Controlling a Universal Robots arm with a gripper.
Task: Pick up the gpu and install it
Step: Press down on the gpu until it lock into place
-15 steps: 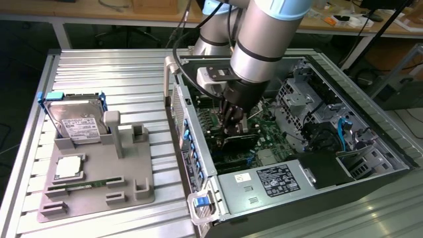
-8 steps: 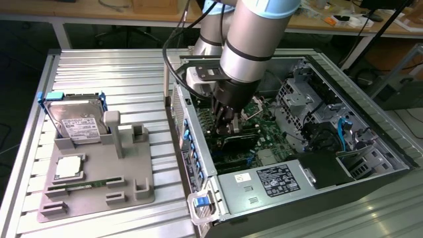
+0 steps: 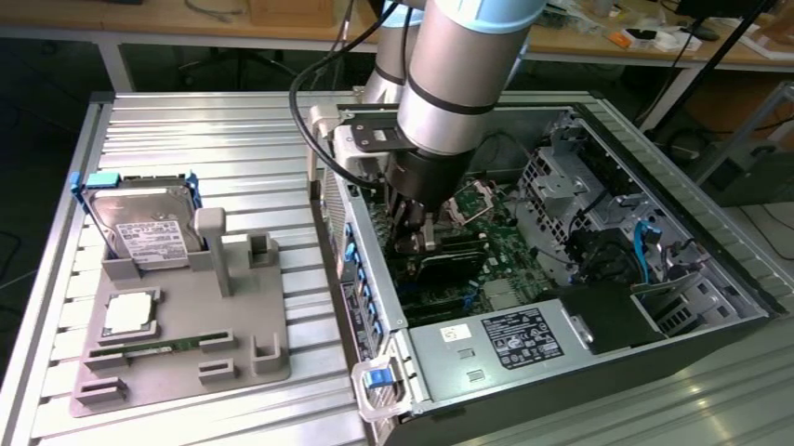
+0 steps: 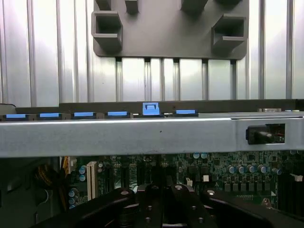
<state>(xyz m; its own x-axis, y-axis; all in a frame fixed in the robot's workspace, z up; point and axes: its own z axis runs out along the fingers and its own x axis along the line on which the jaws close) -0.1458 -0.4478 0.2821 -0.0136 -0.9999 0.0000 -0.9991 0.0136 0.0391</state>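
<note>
Inside the open computer case, at about the centre of the exterior view, the claw has reached down over the motherboard. Its fingers are drawn fully together, and a dark flat card, which I take to be the gpu, sits right beneath them, standing on edge among the expansion slots. Whether the fingers are pinching the card's top edge or merely pressing on it, the pictures do not settle.

At nine o'clock from the case, the grey holder tray rests on the ribbed metal worktop. It carries the silver hard drive upright at its twelve o'clock end, a square processor near the middle and a green memory stick toward six o'clock. No dark card lies there, so the pick-up looks done.

In the wrist view the case's grey side rail with its blue slot clips crosses the middle, the green board visible below it.

By my reading the task is in its last part: the card is in the case at the slots. Full seating cannot be confirmed from here.
</note>
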